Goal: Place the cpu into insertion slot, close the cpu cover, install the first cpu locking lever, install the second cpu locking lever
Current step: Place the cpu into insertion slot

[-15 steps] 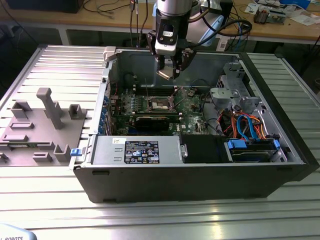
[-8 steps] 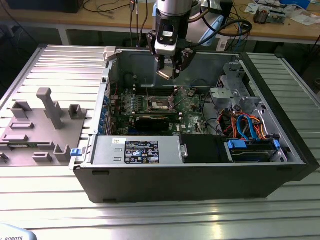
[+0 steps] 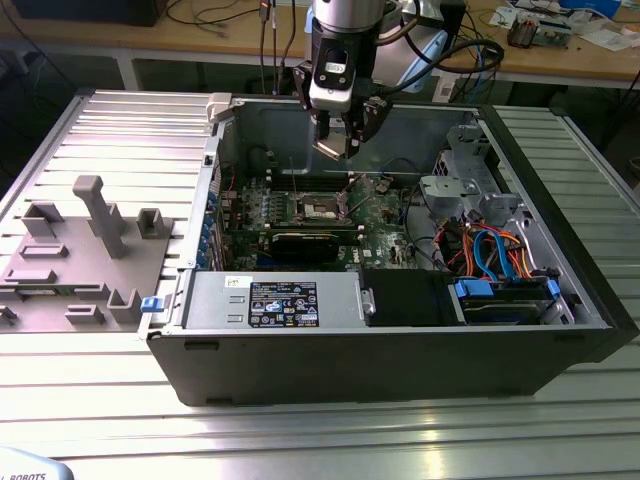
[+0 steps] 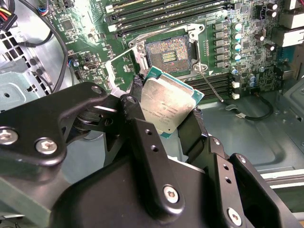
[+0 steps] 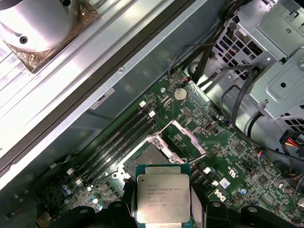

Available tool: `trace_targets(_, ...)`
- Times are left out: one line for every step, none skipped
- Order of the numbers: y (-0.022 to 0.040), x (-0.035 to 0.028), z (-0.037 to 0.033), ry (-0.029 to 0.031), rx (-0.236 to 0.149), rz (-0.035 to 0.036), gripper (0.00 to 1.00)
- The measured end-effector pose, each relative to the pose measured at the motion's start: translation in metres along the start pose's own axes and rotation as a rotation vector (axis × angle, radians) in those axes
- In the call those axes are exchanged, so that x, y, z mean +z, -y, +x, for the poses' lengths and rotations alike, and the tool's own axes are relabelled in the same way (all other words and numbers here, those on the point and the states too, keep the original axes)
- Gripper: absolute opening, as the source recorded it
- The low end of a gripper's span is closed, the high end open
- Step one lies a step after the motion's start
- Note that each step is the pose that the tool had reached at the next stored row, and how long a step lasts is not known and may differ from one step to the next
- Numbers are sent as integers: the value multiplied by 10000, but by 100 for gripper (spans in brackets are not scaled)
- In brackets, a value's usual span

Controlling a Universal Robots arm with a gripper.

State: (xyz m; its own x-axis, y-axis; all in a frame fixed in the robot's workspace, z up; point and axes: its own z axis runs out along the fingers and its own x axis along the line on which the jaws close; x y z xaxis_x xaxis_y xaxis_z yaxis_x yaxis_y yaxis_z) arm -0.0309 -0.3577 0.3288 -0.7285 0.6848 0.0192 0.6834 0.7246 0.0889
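The cpu, a flat square with a pale silvery face, is clamped by its edges in the black-fingered hand, which hangs upper centre in the exterior view over an open computer case on a ribbed aluminium worktop. In the first wrist view the cpu cover stands raised beside the bare socket; the second wrist view shows its gold contacts.

Saw a computer case open on a ribbed metal table — green motherboard inside, blue cables at the exterior view's right, grey fixture outside at its left
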Motion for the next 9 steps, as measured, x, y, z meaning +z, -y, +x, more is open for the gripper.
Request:
trace_targets(0, 0, 0, -1, 4, -1, 54)
trace_targets(0, 0, 0, 0, 7, 0, 54)
trace_targets(0, 1, 0, 0, 12, -1, 54)
trace_targets(0, 1, 0, 1, 20, -1, 54)
trace_targets(0, 1, 0, 1, 24, -1, 54)
trace_targets(0, 1, 0, 2, 27, -1, 54)
trace_targets(0, 1, 0, 2, 31, -1, 54)
trace_targets(0, 1, 0, 2, 34, -1, 54)
trace_targets(0, 1, 0, 3, 39, -2, 54)
